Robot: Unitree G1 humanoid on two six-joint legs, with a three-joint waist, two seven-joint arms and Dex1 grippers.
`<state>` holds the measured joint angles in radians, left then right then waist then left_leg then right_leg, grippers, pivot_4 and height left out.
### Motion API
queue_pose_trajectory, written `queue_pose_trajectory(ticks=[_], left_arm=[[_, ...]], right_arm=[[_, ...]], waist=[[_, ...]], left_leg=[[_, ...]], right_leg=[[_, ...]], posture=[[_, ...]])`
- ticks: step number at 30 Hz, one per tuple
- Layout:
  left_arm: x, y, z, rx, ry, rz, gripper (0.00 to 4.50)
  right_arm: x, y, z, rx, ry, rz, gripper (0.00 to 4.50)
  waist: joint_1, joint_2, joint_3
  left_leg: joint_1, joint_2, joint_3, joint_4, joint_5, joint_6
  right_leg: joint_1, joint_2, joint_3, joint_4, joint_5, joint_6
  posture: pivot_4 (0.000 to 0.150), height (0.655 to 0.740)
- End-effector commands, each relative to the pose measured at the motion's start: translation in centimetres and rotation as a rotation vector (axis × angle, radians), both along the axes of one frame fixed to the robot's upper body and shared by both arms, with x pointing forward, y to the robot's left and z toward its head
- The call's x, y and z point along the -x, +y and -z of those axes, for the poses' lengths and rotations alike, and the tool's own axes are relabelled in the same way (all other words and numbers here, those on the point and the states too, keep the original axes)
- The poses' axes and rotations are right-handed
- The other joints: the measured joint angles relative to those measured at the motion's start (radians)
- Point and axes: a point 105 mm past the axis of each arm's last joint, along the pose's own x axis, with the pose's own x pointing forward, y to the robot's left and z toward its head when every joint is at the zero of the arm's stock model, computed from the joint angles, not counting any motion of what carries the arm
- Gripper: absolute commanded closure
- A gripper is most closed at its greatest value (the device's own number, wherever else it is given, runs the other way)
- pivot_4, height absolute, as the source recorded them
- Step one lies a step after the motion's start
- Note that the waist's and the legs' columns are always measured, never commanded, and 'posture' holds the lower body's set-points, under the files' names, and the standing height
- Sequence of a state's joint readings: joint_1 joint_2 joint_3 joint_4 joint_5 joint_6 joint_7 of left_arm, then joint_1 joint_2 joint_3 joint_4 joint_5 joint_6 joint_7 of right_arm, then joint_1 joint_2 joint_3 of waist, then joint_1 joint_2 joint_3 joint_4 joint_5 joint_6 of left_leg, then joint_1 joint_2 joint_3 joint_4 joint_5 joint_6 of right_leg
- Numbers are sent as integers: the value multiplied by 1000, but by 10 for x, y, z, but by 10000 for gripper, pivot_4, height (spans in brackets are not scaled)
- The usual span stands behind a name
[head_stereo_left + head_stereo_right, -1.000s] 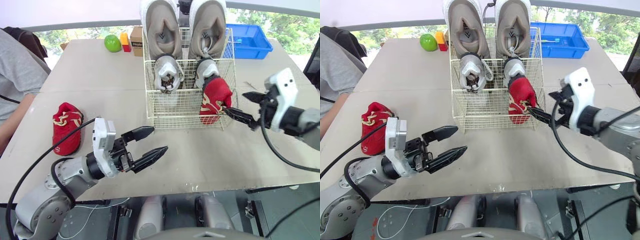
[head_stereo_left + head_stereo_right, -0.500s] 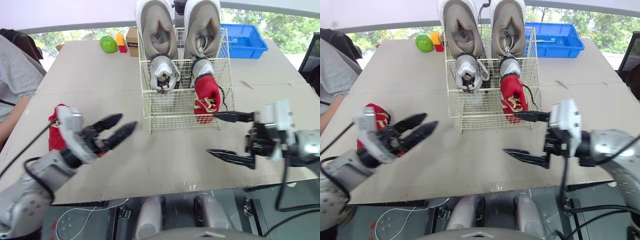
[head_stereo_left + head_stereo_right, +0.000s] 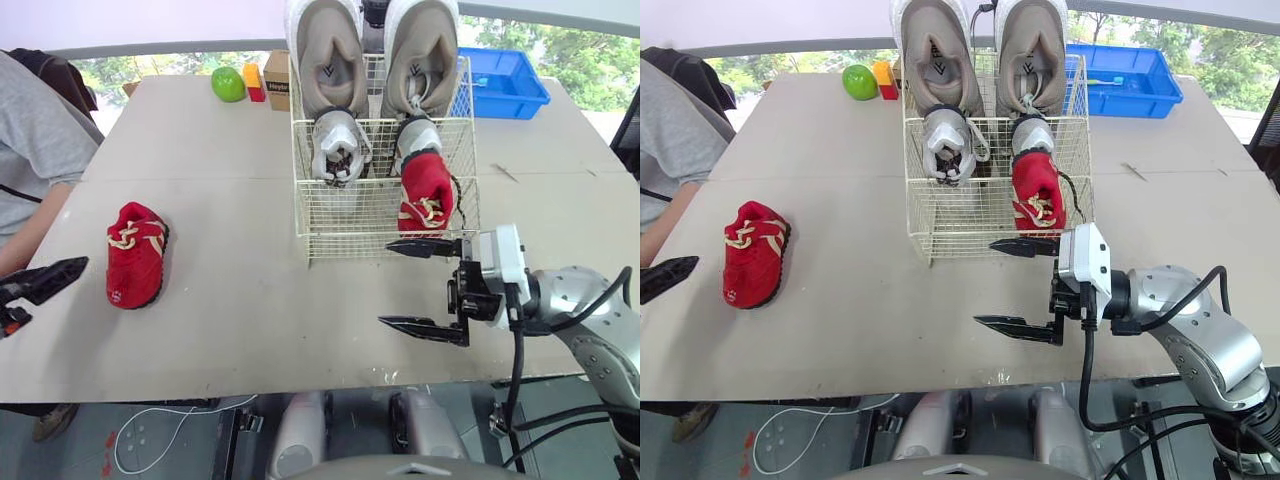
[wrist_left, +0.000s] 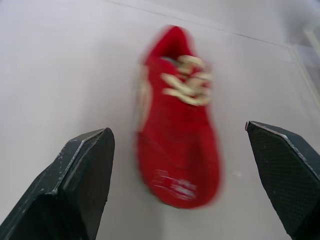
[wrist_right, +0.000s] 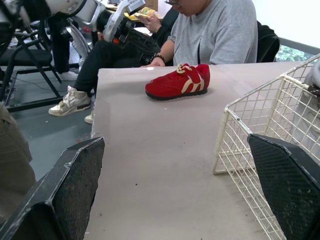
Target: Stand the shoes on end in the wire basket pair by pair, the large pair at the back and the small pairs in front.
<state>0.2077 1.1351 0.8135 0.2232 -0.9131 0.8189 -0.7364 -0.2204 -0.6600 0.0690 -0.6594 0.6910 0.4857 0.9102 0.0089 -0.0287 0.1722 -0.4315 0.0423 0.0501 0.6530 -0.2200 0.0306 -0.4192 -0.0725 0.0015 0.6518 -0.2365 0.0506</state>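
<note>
Your right gripper [image 3: 386,285] hangs empty with its two black fingers spread wide, just in front of the near right corner of the wire basket [image 3: 345,215]. Inside the basket, the large grey pair [image 3: 328,55] stands on end at the far side. The small silver pair [image 3: 338,148] stands in front of it, and the basketed red shoe [image 3: 427,190] sits in the near right corner. The loose red shoe [image 3: 135,253] lies flat on the table [image 3: 250,300], well to the left of the basket. Your left gripper [image 3: 48,292] is at the left edge, near that shoe but apart from it. At the far side are a green apple [image 3: 228,85] and a blue bin [image 3: 505,82], and a person [image 3: 35,150] sits at the left.

In the left wrist view, your left gripper [image 4: 177,130] is wide open and empty, with the loose red shoe [image 4: 177,130] lying between its fingers [image 4: 82,175] and beyond them.

In the right wrist view, your right gripper [image 5: 174,140] is likewise open. You see the basket's corner [image 5: 260,150] on one side and the loose red shoe [image 5: 177,81] far across the table, with the seated person [image 5: 215,30] behind it.
</note>
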Motion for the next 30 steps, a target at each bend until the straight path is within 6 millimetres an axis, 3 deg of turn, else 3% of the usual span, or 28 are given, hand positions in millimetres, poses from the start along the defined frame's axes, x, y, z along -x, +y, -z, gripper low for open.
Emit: queue_pose_trajectory(ticks=[1,6,9,10,12,17,20,23,25,27,30], left_arm=[[-21,9,4,-73,69,50,0],[-62,10,37,-162,183,125,0],[-65,2,60,-168,297,219,7576],[-66,0,63,-160,313,243,12309],[-70,-2,57,-125,281,260,20958],[-75,-11,21,9,132,318,42708],[-77,-25,-12,90,11,382,44562],[-74,-72,-42,123,-121,532,44562],[-71,-124,-61,116,-304,602,44562],[-61,-158,-77,94,-459,603,44562],[-56,-212,-100,96,-699,558,44562]], right_arm=[[4,-1,-6,-9,-47,2,653],[7,-9,-9,-17,-37,52,653],[7,-14,-7,7,-46,88,0],[7,-14,-6,11,-46,98,0],[10,-14,-5,8,-42,109,0],[11,-14,-1,1,-38,146,0],[6,-20,0,-8,-41,184,0],[0,-31,4,-2,-45,250,0],[-1,-42,7,0,-28,283,0],[-2,-50,4,-17,-21,313,0],[-2,-59,-2,-28,-23,340,0]], waist=[[7,0,0],[10,0,0],[1,-3,-2],[2,-3,-2],[5,-1,-2],[5,-3,-2],[4,-9,-2],[5,-12,-2],[8,-11,-2],[11,-9,-1],[6,-10,-1]], left_leg=[[-1,0,-1,0,0,0],[-2,-2,0,-4,1,1],[-3,-3,7,-3,3,5],[-3,-2,8,-3,3,5],[-2,-2,8,-4,3,5],[-2,-1,7,-2,3,5],[-3,1,7,-1,3,5],[-4,4,4,0,3,5],[-4,4,0,0,3,5],[-3,1,-2,0,3,5],[-2,-1,-4,1,3,5]], right_leg=[[-1,-1,-5,-1,1,-1],[0,-5,-18,-4,2,-2],[2,-1,-17,-5,2,-1],[2,0,-16,-6,3,1],[2,1,-17,-5,4,3],[2,1,-17,-4,2,-1],[2,1,-17,-4,2,-1],[2,1,-18,-4,2,-1],[3,-2,-18,-5,2,-1],[7,-12,-19,-7,2,0],[9,-12,-19,-6,6,6]], posture=[[1500,7400],[1500,7400],[1500,7400],[1500,7400],[1500,7400],[1500,7400],[1500,7400],[1500,7400],[1500,7400],[1500,7400],[1500,7400]])
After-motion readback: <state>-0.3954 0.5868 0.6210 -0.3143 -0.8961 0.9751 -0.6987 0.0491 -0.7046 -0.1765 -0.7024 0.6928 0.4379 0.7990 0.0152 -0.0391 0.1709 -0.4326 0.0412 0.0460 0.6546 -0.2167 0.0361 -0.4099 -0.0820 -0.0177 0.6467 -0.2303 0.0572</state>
